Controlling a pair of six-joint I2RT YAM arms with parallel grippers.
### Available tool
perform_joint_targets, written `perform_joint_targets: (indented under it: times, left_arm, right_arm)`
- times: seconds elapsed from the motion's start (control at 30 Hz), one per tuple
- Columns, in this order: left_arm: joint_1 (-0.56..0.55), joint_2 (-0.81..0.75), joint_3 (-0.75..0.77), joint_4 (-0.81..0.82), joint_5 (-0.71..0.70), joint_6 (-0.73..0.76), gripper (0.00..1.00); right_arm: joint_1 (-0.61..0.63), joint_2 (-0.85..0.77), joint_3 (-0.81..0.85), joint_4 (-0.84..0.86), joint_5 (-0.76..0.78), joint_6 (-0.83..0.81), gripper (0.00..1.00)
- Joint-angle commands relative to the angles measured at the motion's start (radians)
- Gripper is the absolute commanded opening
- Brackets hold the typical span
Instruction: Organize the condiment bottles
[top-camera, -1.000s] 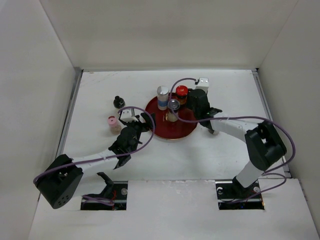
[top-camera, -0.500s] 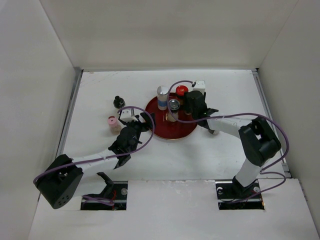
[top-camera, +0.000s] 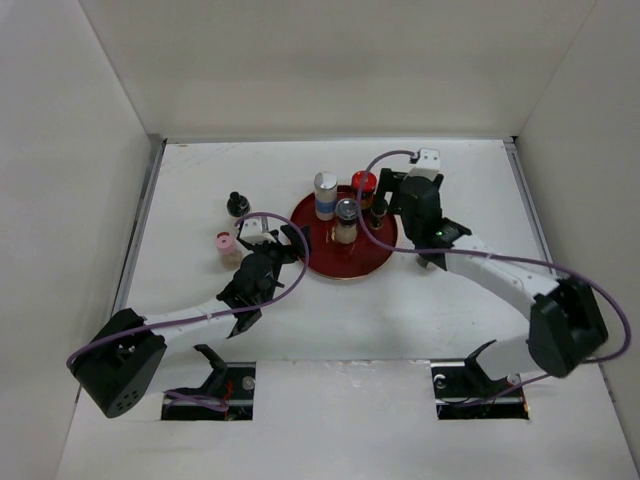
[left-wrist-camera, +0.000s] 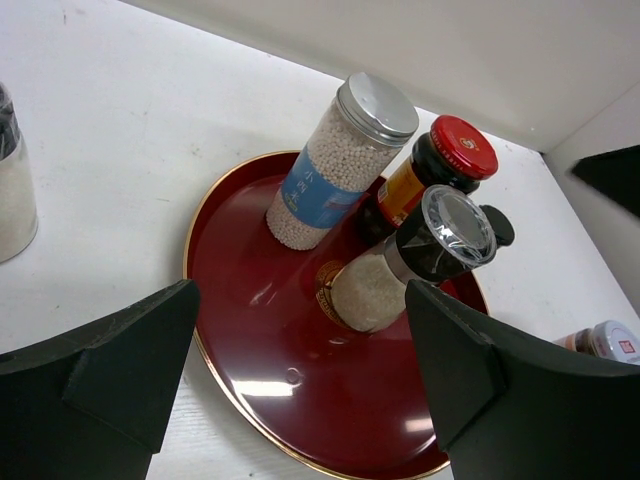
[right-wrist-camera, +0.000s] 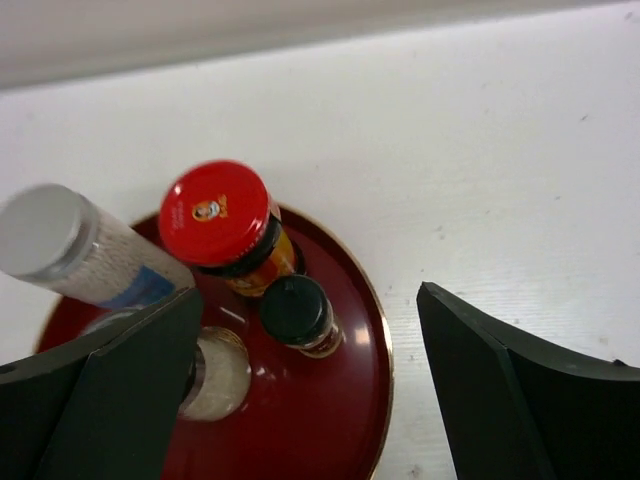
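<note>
Right end effector (right-wrist-camera: 307, 300): jaws apart, empty, pulled back from the red tray (right-wrist-camera: 385, 350).
Small black-capped bottle (right-wrist-camera: 295, 312): newly standing on the tray, beside the red-lidded jar (right-wrist-camera: 215, 215).
Left end effector (left-wrist-camera: 300, 290): spread, empty.
Pink-lidded shaker (top-camera: 224, 243): on the tabletop (top-camera: 200, 175), unsorted.

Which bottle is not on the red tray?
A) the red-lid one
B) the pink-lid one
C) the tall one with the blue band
B: the pink-lid bottle stands off to the left of the tray, while the red-lid one and the tall one both stand on it.
</note>
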Motion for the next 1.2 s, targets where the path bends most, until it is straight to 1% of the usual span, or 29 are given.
perform_joint_targets:
  times: [0.0,0.07,0.17,0.23,0.3,0.37,0.57,0.7,0.77,0.9,0.97,1.07,1.17]
  left_arm:
    - [-0.002,0.002,-0.007,0.054,0.01,-0.018,0.84]
    - [-0.002,-0.001,-0.007,0.054,0.01,-0.02,0.84]
    - [-0.003,-0.004,-0.008,0.054,0.011,-0.024,0.84]
    - [-0.003,-0.004,-0.008,0.054,0.016,-0.027,0.84]
    - [-0.003,0.0,-0.008,0.054,0.022,-0.032,0.84]
    - [-0.003,0.003,-0.008,0.054,0.025,-0.035,0.84]
    - [-0.003,-0.006,-0.012,0.054,0.028,-0.038,0.84]
    - [-0.002,-0.01,-0.012,0.054,0.028,-0.038,0.84]
    - [0.0,-0.01,-0.012,0.054,0.028,-0.038,0.84]
    - [0.003,-0.012,-0.013,0.054,0.028,-0.038,0.84]
    - [0.004,-0.012,-0.015,0.054,0.028,-0.038,0.84]
    - [0.007,-0.009,-0.013,0.054,0.028,-0.038,0.84]
    - [0.018,-0.009,-0.015,0.054,0.026,-0.04,0.84]
  right_arm:
    - [0.005,-0.134,-0.066,-0.04,0.106,0.033,0.97]
    - [0.001,-0.199,-0.13,-0.086,0.195,0.062,1.0]
    - [-0.036,-0.26,-0.221,-0.157,0.26,0.107,1.0]
    - [-0.057,-0.276,-0.264,-0.197,0.249,0.15,1.0]
    - [-0.07,-0.282,-0.294,-0.231,0.187,0.206,1.0]
    - [-0.073,-0.27,-0.311,-0.234,0.144,0.239,1.0]
    - [-0.088,-0.196,-0.325,-0.209,0.123,0.266,1.0]
    - [-0.119,-0.149,-0.33,-0.168,0.113,0.266,0.84]
    - [-0.122,-0.142,-0.333,-0.154,0.126,0.268,0.74]
    - [-0.094,-0.202,-0.345,-0.155,0.203,0.251,0.54]
    - [-0.041,-0.268,-0.341,-0.178,0.246,0.222,0.5]
    - [0.042,-0.354,-0.315,-0.221,0.277,0.199,0.49]
    - [0.108,-0.382,-0.278,-0.228,0.26,0.197,0.49]
